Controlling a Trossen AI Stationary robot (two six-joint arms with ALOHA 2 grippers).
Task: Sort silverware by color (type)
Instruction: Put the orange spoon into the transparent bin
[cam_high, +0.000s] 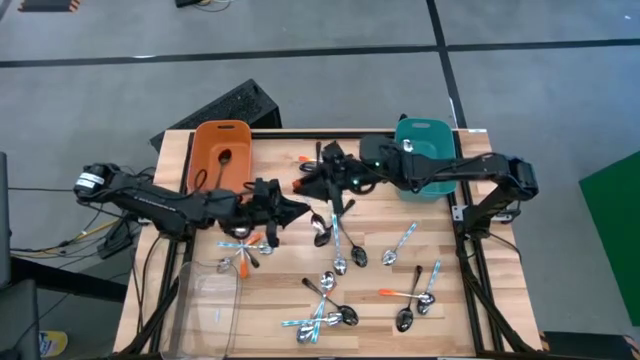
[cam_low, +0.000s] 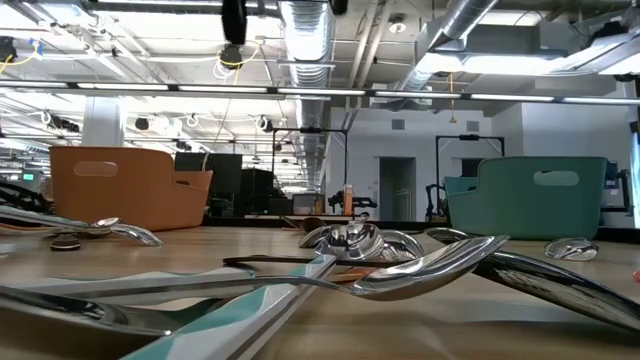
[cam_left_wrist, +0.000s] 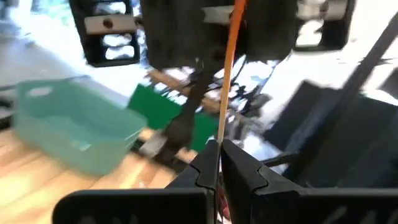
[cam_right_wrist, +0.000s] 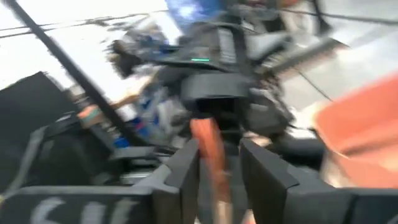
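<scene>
Two arms met above the middle of the counter (cam_high: 480, 300), and my worries started where they met. The left gripper (cam_left_wrist: 219, 171) had its jaws clenched on the thin handle of an orange-handled spoon (cam_left_wrist: 229, 68), which rose from the pinch toward the other arm. The right gripper (cam_right_wrist: 214, 165) had the same orange handle between its jaws, but they stood apart around it and, as far as I could judge, were not pinching it.

It looked to me like a hand-over, so timing was the main hazard. If the left let go before the right had closed, the spoon would fall. With such a slim, smooth handle, a weak or off-centre pinch could let it swivel or slide out. If both arms pulled while both held it, the handle could twist or be yanked free. The two grippers also sat very near each other in the high view, so a careless retreat risked a knock between them.

Below and beside them lay the loose spoons (cam_high: 340, 262), crossed over one another, and a drop there would scatter them and tangle the pile further. Beyond stood the orange bin (cam_high: 222, 124) near the left arm, already holding a dark spoon (cam_high: 222, 158), and the teal bin (cam_high: 425, 124) under the right arm. A spoon dropped into the wrong bin would spoil the sort.

I could read no brand, label or writing. Some pale marks on the right gripper's body were illegible.
</scene>
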